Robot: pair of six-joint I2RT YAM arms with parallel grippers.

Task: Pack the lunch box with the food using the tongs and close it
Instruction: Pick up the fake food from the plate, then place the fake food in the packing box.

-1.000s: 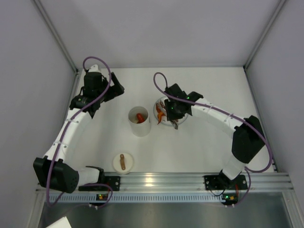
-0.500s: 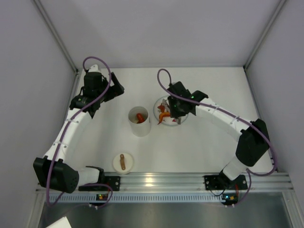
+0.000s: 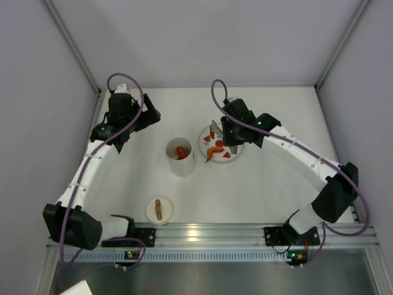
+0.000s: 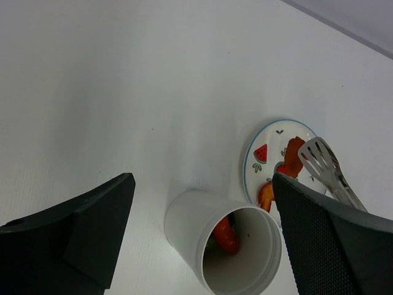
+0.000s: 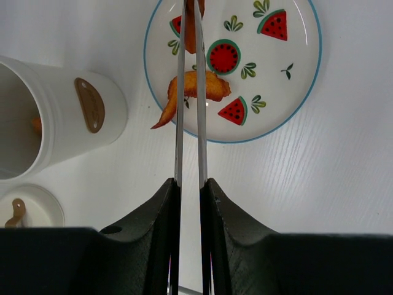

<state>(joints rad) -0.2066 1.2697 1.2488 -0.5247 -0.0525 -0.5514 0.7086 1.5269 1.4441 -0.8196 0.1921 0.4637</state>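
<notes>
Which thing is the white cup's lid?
Start at the metal rail along the near edge. Beyond it, near the left arm's base, lies the lid, a white disc. Unlike the tall lunch box and patterned plate, it is low with a brown strap on top.

The right wrist view's top edge cuts off the tongs (image 5: pixel 178 123) at the tips, its left edge the lunch box (image 5: pixel 61 117).

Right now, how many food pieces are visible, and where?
3. One red piece lies inside the lunch box; on the plate, an orange piece lies free and a reddish one sits by the tongs. Others may hide deeper inside.
</notes>
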